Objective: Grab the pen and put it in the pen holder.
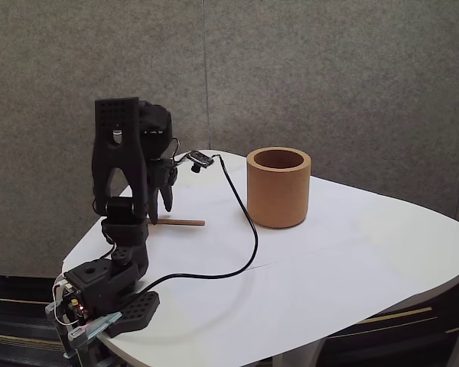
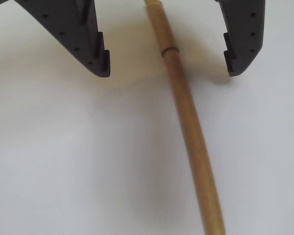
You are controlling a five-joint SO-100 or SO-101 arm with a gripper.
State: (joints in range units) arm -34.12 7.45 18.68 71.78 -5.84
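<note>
Nearest the wrist camera lay the pen [image 2: 191,127], a thin tan stick of wood-like grain with a dark ring scored around it near its far end, resting flat on the white surface [image 2: 63,161]. The hand [image 2: 166,66] stood part open above it, one black finger on each side of the shaft and neither touching it, so it had hold of nothing. In the fixed view the pen [image 1: 182,222] poked out to the right from beneath the lowered hand [image 1: 159,205], well apart from the pen holder [image 1: 278,188], which stood upright farther right.

My judgement is that the main risk lay in the closing itself: the stick was round, smooth and slender, so hard plastic fingers [image 2: 100,58] could roll it sideways or let it slip out. It ran about midway between the fingers in the wrist view, so neither finger was likely to push it first. A black cable [image 1: 245,222] curved across the surface between arm and holder and could snag on the carry.

The holder was a thick-walled, matte, terracotta-coloured cylinder with a wide mouth.
</note>
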